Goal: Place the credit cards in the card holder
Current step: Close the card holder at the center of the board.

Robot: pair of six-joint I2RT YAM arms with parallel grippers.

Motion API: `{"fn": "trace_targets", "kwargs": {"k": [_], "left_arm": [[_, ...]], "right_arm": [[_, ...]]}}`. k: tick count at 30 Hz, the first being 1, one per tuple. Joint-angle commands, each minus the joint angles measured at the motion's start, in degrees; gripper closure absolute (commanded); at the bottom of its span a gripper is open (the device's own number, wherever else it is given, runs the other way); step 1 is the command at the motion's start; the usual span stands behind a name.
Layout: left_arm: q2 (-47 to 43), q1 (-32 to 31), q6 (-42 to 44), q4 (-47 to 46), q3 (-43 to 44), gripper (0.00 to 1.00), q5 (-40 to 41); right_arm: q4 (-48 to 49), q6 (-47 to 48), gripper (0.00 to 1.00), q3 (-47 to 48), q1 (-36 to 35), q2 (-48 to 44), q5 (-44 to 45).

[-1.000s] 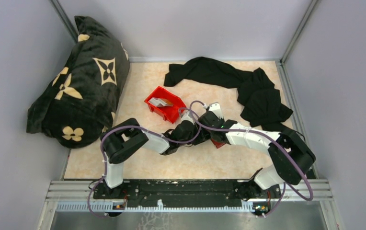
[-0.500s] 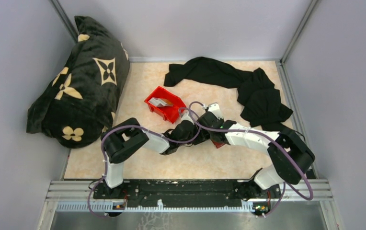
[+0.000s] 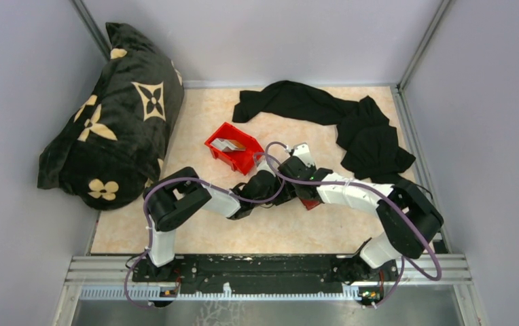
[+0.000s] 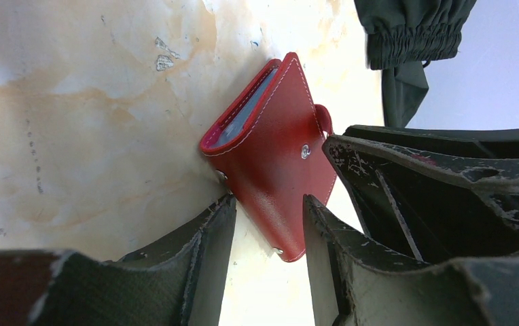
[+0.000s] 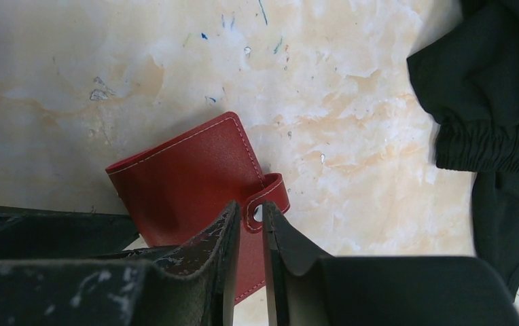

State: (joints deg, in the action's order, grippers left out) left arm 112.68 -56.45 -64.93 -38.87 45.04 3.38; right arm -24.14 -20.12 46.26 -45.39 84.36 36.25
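The card holder (image 4: pixel 270 153) is a dark red folded wallet with white stitching and a small metal snap. It is propped a little ajar on the table, showing a pale grey inside edge. My left gripper (image 4: pixel 267 200) has the holder's lower corner wedged between its two fingers. My right gripper (image 5: pixel 248 210) stands narrowly shut, its tips over the holder's snap tab (image 5: pixel 265 197). From above, only a red sliver of the card holder (image 3: pixel 309 202) shows beneath both wrists. The pale credit cards (image 3: pixel 228 144) lie in the red bin.
The red plastic bin (image 3: pixel 243 163) stands just behind and left of the grippers. A black garment (image 3: pixel 352 125) sprawls across the back right, close to the holder (image 5: pixel 501 102). A dark patterned cushion (image 3: pixel 111 115) fills the left side.
The right wrist has crept slightly left over the card holder. The left arm has stayed where it was.
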Motion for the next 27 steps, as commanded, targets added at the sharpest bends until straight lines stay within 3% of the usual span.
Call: {"fn": "trace_targets", "kwargs": {"k": [1, 27], "left_arm": [[6.94, 0.55, 3.90, 22.17, -4.52, 0.48, 2.27], [6.85, 0.54, 3.81, 21.73, -4.89, 0.48, 2.23]], "right_arm": [[0.24, 0.52, 0.81, 2.56, -0.67, 1.19, 1.70], [-1.33, -0.45, 0.93, 2.69, -0.75, 1.27, 3.51]]}}
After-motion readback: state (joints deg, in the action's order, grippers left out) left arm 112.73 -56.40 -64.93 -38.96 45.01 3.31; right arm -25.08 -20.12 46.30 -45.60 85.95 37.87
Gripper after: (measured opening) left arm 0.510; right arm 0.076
